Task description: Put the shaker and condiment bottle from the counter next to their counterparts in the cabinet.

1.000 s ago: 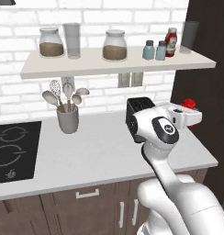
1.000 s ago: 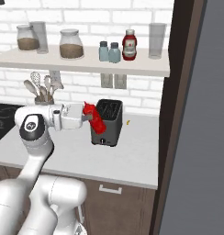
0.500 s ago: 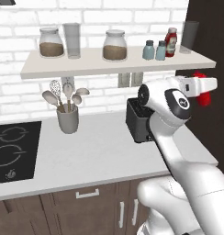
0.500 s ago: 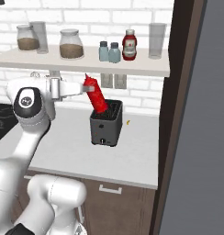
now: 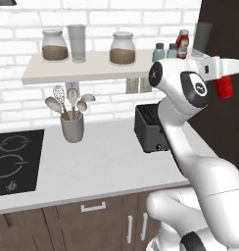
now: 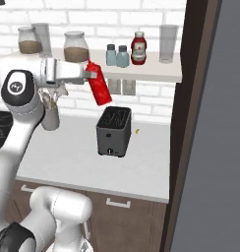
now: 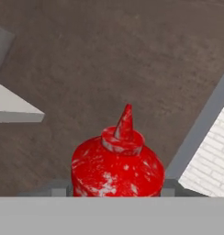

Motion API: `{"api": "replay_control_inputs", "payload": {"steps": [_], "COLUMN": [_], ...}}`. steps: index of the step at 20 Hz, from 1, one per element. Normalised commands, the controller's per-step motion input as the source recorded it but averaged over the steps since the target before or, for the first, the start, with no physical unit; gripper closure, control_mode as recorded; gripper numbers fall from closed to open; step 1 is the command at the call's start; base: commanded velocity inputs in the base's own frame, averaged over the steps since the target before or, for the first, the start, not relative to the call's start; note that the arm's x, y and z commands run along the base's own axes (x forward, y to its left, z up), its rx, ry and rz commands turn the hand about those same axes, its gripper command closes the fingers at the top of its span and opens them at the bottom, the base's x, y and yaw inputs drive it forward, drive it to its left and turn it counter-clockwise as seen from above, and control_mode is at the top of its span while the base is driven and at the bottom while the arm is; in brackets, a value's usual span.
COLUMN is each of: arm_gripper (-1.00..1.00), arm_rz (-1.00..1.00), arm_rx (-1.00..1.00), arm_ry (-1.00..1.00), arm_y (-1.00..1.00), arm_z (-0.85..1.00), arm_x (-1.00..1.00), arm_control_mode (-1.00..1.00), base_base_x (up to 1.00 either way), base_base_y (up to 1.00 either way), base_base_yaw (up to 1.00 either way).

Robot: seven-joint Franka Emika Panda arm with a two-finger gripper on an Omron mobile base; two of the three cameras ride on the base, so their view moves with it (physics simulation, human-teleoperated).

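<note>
My gripper (image 5: 223, 72) (image 6: 91, 75) is shut on the plain red condiment bottle (image 5: 223, 88) (image 6: 99, 86) (image 7: 117, 165). It holds the bottle tilted in the air at shelf height, above the toaster and in front of the shelf board. In the hand view the bottle's nozzle points at a dark brown panel. On the off-white cabinet shelf (image 5: 92, 71) (image 6: 146, 74), two alike blue-grey shakers (image 5: 159, 52) (image 6: 111, 54) stand side by side. The red bottle with the whitish label (image 5: 182, 43) (image 6: 138, 48) is just beside them.
A black toaster (image 5: 151, 128) (image 6: 113, 130) sits on the counter under the bottle. A utensil holder (image 5: 72, 128) and a stove (image 5: 13, 159) are to the left. Two jars (image 5: 55, 45) (image 5: 122, 48) and glasses (image 5: 76, 43) (image 6: 167, 43) share the shelf. A dark wood wall (image 6: 191, 123) bounds the right.
The arm has lifted the red bottle from toaster height up to shelf height and drawn it back toward me. The things on the shelf have not moved.
</note>
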Motion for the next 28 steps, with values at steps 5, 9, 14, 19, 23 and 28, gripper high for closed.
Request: {"api": "replay_control_inputs", "payload": {"steps": [5, 9, 14, 19, 23, 28], "arm_gripper": [1.00, 1.00, 1.00, 1.00, 1.00, 1.00], "arm_rz": [-0.11, -0.05, 0.00, 0.04, 0.30, 0.33], "arm_rx": [0.14, 0.20, 0.08, 0.03, 0.23, 0.26], "arm_ry": [-0.05, 0.00, 0.00, -0.04, -0.30, -0.35], "arm_y": [-0.17, -0.05, -0.02, 0.00, 0.00, -0.04], "arm_z": [0.00, 0.11, 0.11, 0.00, 0.00, 0.10], "arm_x": [-0.05, 0.02, 0.01, 0.00, 0.00, 0.00], "arm_control_mode": [-1.00, -1.00, -1.00, -1.00, -1.00, -1.00], "base_base_x": [0.00, 0.00, 0.00, 0.00, 0.00, 0.00], "base_base_y": [0.00, 0.00, 0.00, 0.00, 0.00, 0.00], "base_base_yaw": [0.00, 0.00, 0.00, 0.00, 0.00, 0.00]}}
